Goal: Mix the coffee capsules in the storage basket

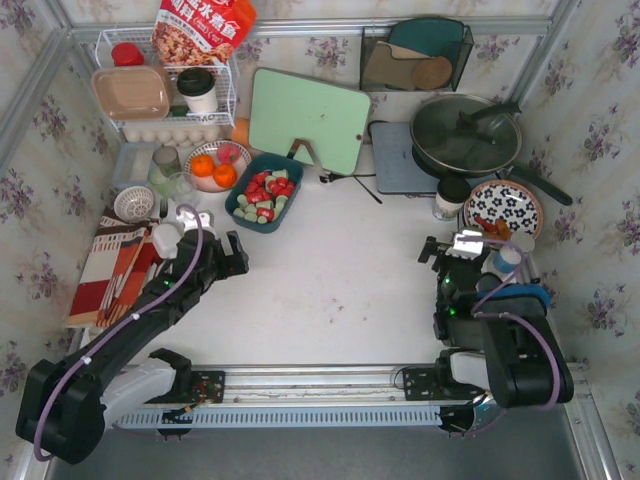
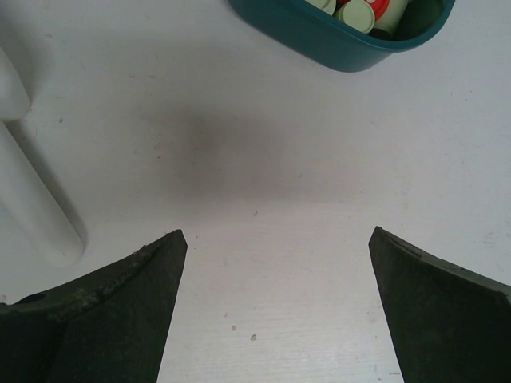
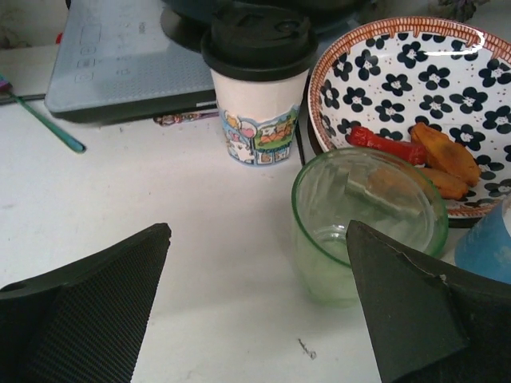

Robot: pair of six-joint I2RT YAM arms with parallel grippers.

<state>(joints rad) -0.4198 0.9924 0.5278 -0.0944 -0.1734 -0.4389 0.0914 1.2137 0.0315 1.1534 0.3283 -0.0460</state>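
Note:
The dark teal storage basket (image 1: pixel 263 192) stands left of the table's middle and holds red and pale green coffee capsules (image 1: pixel 266 194). In the left wrist view the basket (image 2: pixel 335 40) is at the top edge with a few capsules (image 2: pixel 358 13) showing. My left gripper (image 1: pixel 236 254) is open and empty, a short way in front of the basket; bare table lies between its fingertips (image 2: pixel 275 239). My right gripper (image 1: pixel 436 250) is open and empty at the right side; in the right wrist view (image 3: pixel 259 231) it faces a green glass (image 3: pixel 369 223).
Oranges in a bowl (image 1: pixel 214 170) sit left of the basket. A green cutting board (image 1: pixel 308 120), a pan (image 1: pixel 467 132) on a cooktop, a paper cup (image 3: pixel 259 88), a flowered plate (image 3: pixel 415 88) with food, a white rack (image 1: pixel 165 95) and a striped cloth (image 1: pixel 115 265) surround the work area.

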